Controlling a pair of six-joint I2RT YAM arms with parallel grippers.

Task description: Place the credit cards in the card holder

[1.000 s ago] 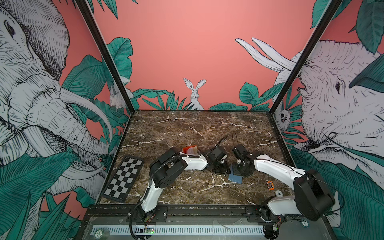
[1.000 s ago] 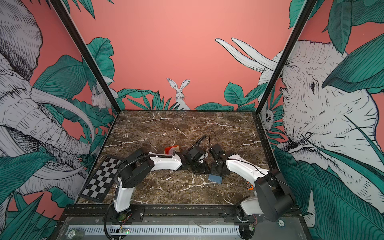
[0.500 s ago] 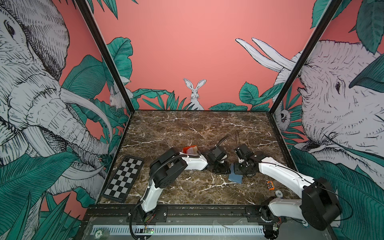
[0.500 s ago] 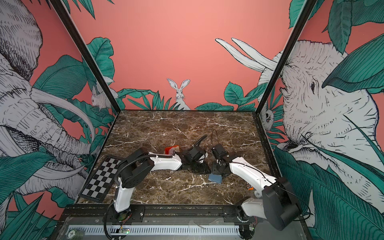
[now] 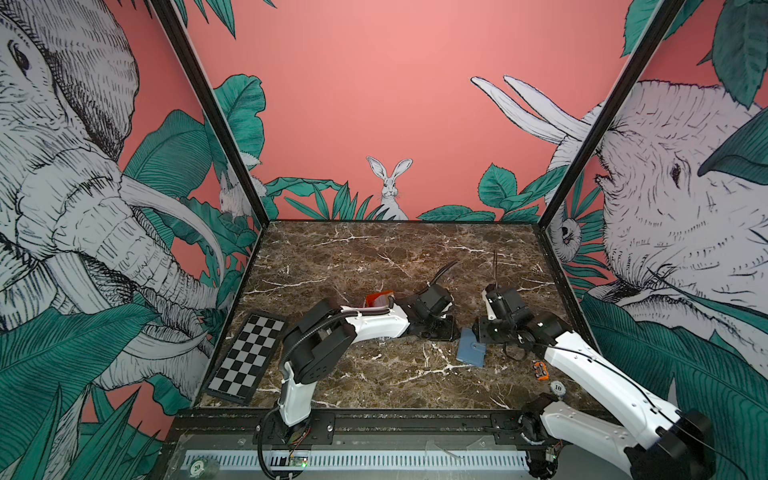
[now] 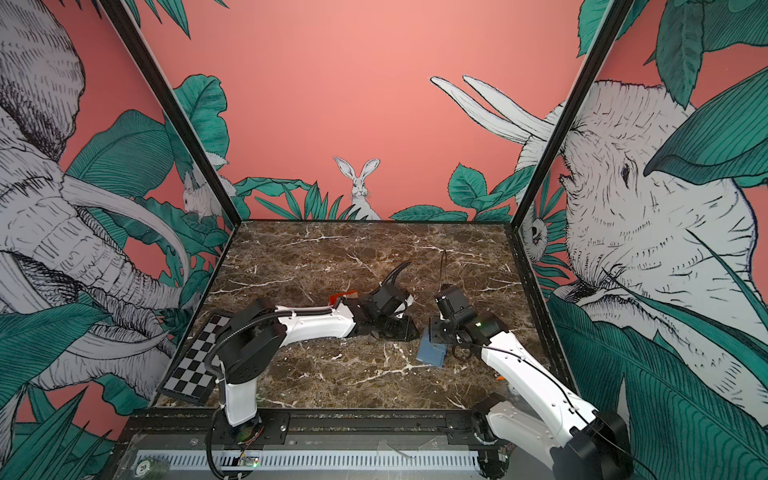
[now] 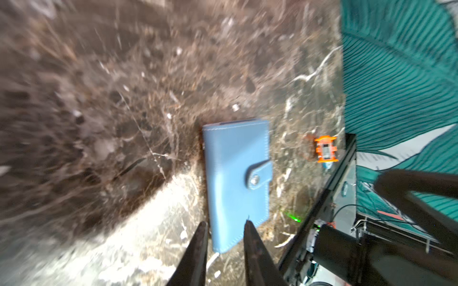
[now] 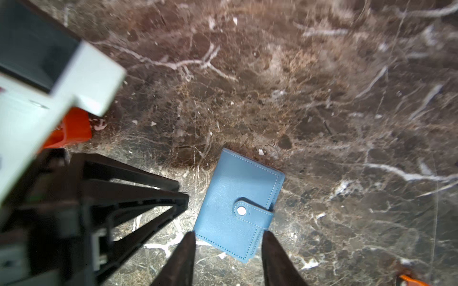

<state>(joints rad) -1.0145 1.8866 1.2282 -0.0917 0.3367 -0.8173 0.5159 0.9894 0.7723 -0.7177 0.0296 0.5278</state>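
One card holder (image 5: 471,351) is what you have to work with. It is slate blue and lies flat on the marble table (image 5: 374,257), a little right of the middle and in the near half. It is folded shut, with its tab (image 8: 250,211) buttoned down over the free edge by a metal snap. Both top views show it the same way (image 6: 431,353).

Your right gripper (image 8: 228,234) hangs over the holder's far end. Its fingers (image 8: 275,257) are spread wide, one on each side of that end, and they clamp nothing. Your left gripper (image 7: 225,224) reaches in from the left to the same far end. Its fingers (image 7: 198,252) are parted by a narrower gap, and the holder's corner shows between their tips. You can see in the right wrist view that this gripper sits just beside the holder's left edge and is not closed on it.

Further left, an orange tray (image 5: 377,299) peeks out from behind your left arm on its far side. Its contents are too hidden to make out. A checkerboard panel (image 5: 249,357) lies along the table's left edge. To the right of the holder, near your right arm, are a small orange part (image 5: 540,370) and a round token (image 5: 557,388).
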